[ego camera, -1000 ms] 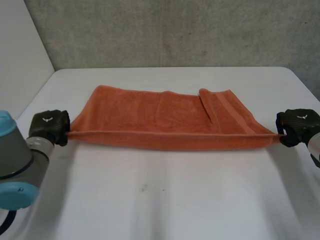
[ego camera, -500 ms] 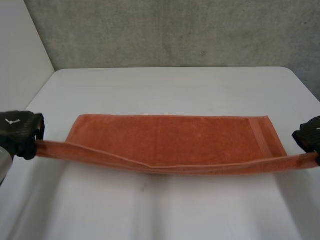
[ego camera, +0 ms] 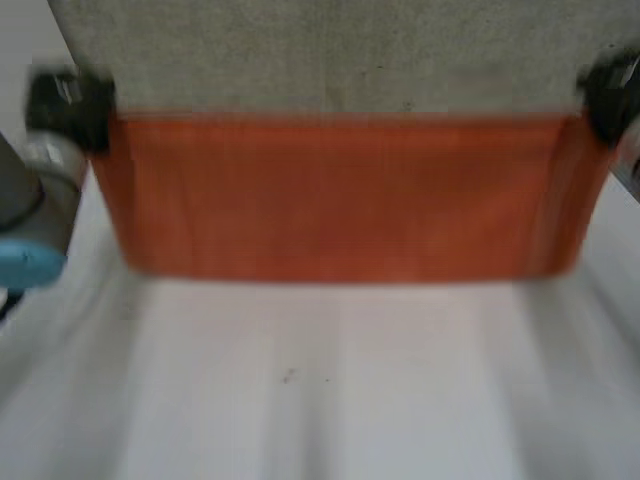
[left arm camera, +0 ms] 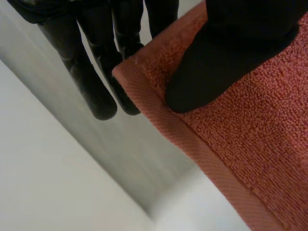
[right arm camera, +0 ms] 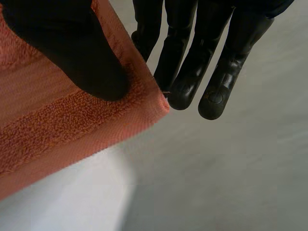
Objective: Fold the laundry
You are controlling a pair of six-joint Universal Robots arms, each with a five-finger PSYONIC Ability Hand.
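In the head view I see the orange towel [ego camera: 340,200] hanging flat over the table [ego camera: 330,400]. Its long axis runs side to side, from the left hand [ego camera: 65,105] to the right hand [ego camera: 610,95]. The wrist views add the grip: each hand pinches one upper corner between thumb and straight fingers.

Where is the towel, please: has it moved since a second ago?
Yes: the towel has risen from the table and now hangs before the wall.
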